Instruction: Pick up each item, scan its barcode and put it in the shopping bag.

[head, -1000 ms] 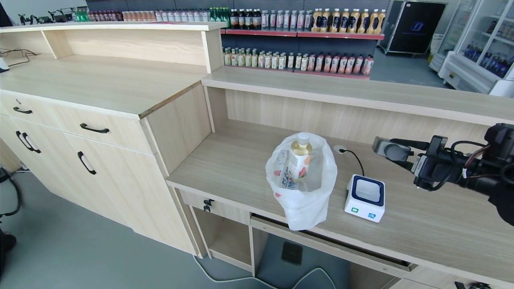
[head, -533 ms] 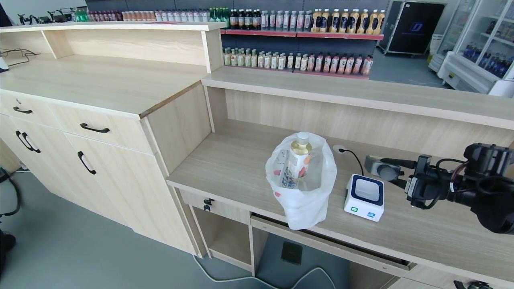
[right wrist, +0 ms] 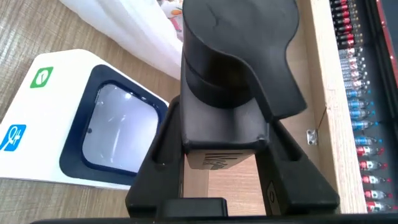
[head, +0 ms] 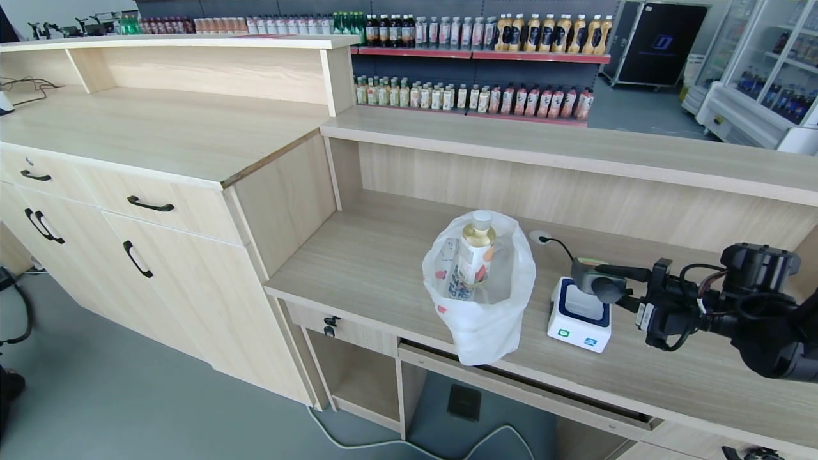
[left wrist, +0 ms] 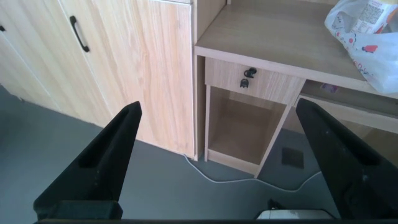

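Down at my left side, my left gripper (left wrist: pixel 219 107) hangs over the grey floor in front of the counter's open lower compartment, its two fingers spread wide with nothing between them.

Out to my right, above the counter (head: pixel 383 255), my right gripper (head: pixel 607 284) lies roughly level and points toward the bag. Its fingers are closed on a dark grey item (head: pixel 583 271), one finger along each side. The item has a rounded head that widens past my fingertips. Some print shows on the end facing my wrist camera, too small to make out.

The item hangs at the back edge of the scanner (head: pixel 575 326), a white box with a dark blue frame around a glass window, standing near the counter's front edge. I cannot tell whether the item touches it. A black cable (head: pixel 565 249) runs from behind the scanner to a round hole in the counter top.

Just beside the scanner, on its left, the white plastic shopping bag (head: pixel 486 319) stands open on the counter. A bottle (head: pixel 476 252) with a white cap stands upright inside it, next to another packet I cannot identify.

Beyond the counter's raised back ledge, store shelves (head: pixel 473 96) carry rows of bottled drinks.
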`<state>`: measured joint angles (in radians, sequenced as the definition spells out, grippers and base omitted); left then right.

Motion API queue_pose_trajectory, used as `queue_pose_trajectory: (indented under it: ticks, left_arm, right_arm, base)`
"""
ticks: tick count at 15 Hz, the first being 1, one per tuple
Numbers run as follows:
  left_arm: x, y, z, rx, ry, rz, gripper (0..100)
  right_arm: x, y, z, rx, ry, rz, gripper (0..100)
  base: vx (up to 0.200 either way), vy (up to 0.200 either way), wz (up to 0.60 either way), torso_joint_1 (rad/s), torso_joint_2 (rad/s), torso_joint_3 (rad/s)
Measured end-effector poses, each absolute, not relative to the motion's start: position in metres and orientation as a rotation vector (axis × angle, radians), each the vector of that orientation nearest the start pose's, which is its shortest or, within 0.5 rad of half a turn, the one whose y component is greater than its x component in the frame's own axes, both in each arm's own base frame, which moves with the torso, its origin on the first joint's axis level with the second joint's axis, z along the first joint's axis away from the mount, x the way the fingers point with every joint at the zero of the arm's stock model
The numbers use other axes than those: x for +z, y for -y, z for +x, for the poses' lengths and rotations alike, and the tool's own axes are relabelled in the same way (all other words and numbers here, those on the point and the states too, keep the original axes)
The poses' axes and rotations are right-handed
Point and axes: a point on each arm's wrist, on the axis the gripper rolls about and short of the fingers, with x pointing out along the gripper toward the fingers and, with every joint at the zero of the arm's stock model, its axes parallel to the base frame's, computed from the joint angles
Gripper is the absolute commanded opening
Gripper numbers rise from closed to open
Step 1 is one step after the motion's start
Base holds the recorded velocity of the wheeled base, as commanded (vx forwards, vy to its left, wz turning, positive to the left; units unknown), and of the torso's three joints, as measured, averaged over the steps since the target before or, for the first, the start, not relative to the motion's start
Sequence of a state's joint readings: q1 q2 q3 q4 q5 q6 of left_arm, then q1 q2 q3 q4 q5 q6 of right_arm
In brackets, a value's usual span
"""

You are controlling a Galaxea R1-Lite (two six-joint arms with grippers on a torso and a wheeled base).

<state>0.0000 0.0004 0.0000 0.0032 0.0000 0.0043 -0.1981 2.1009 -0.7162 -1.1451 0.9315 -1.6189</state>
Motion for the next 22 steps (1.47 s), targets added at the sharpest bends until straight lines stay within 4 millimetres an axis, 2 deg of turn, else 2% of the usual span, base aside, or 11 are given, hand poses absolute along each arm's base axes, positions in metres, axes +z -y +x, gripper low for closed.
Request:
queue_pose_trajectory:
  ticks: [6,14,22]
  left_arm:
    - [0.075,0.000,-0.023,0.000,-0.003,0.005,100]
    - [0.075,0.000,-0.023,0.000,-0.004,0.005,100]
    - [0.075,0.000,-0.023,0.000,-0.004,0.004,100]
  right_arm:
    - [0.067,0.051,0.353,0.729,0.407,-1.388,0]
    - [0.053,0.041,0.368,0.770,0.421,-1.371,0]
    - [0.048,0.036,0.373,0.782,0.429,-1.366,0]
  base:
    - [0.000,0.000,0.00,0.000,0.00,0.000]
    - [0.000,0.000,0.00,0.000,0.00,0.000]
    - [0.000,0.000,0.00,0.000,0.00,0.000]
